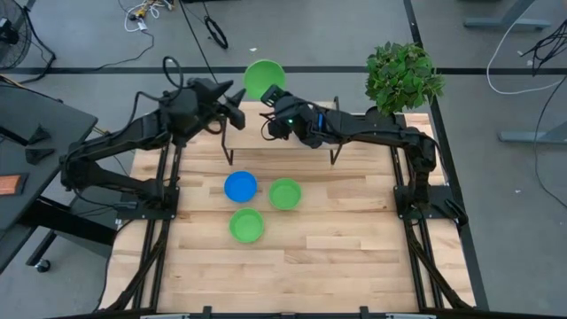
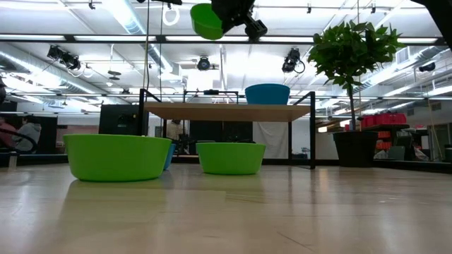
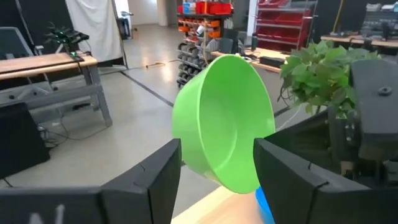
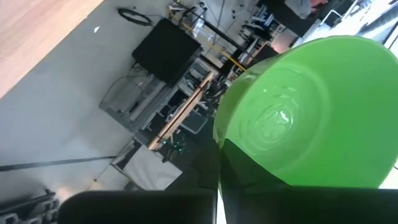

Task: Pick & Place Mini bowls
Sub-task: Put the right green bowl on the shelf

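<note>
My right gripper is shut on a green mini bowl, high over the table's far edge; the low view has the bowl at the top. My left gripper stands open just left of it; in its wrist view the bowl shows between and beyond the spread fingers, apart from them. A blue mini bowl sits on a raised wooden shelf. On the table rest one blue bowl and two green ones. My right gripper pinches the green bowl at its rim, coming level from the table's right side. The dark finger covers the place of contact. The bowl is lifted clear and stands tilted on edge, its hollow turned toward the left arm.
A potted green plant stands at the table's far right corner. The shelf's black legs stand on the far part of the table. The near half of the table is bare wood.
</note>
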Action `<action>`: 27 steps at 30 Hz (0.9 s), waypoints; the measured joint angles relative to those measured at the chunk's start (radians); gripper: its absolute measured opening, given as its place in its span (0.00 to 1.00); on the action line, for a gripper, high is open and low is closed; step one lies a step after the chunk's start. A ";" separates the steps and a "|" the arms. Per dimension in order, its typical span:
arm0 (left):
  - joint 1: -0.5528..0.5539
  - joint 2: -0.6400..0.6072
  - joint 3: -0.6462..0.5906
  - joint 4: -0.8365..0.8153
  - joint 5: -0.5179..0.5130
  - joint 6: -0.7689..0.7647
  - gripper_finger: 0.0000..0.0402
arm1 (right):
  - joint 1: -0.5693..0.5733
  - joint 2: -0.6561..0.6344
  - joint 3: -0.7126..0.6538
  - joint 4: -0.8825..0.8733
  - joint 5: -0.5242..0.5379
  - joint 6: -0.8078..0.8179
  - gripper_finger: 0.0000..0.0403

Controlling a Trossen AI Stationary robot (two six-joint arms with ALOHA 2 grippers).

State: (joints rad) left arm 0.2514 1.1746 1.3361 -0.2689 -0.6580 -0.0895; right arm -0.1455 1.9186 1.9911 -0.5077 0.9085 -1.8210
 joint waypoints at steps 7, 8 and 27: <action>0.021 0.006 0.001 0.000 0.035 -0.031 0.51 | 0.022 0.000 0.000 0.012 0.000 -0.007 0.00; 0.021 0.006 0.001 0.001 0.035 -0.031 0.51 | 0.025 0.000 0.000 0.016 0.000 -0.015 0.00; 0.021 0.005 0.001 0.004 0.047 -0.030 0.22 | 0.045 0.000 0.000 0.057 -0.004 -0.032 0.00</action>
State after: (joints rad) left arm 0.2726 1.1797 1.3369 -0.2653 -0.6114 -0.1192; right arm -0.1005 1.9186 1.9911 -0.4508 0.9044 -1.8534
